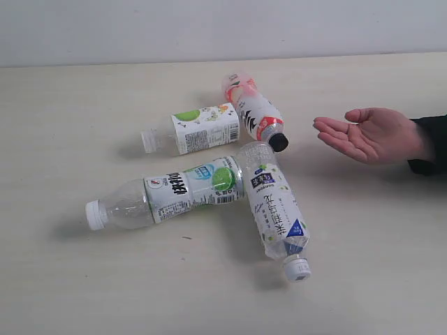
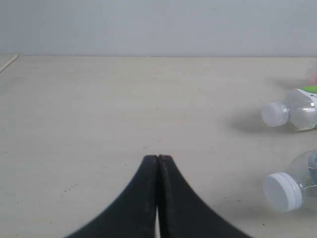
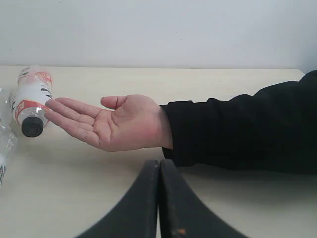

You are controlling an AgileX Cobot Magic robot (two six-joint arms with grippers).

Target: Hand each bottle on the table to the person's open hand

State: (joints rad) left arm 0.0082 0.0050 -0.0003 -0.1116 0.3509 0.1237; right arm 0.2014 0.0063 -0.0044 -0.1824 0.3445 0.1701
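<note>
The black-capped pinkish bottle lies on its side mid-desk beside three white-capped bottles, its cap angled toward the open hand. The left gripper and right gripper are closed and empty.

Setting: test bench (likely lab) | Evidence: plain beige table, blank white wall

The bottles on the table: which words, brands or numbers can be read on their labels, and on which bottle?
No text is legible enough to quote.
Black-capped bottle: dark marks, blurred.
Short white-labelled bottle: barcode and print, too small.
Long bottle with black patch: white characters, unreadable.
Blue-marked bottle: large dark characters, blurred.
</note>
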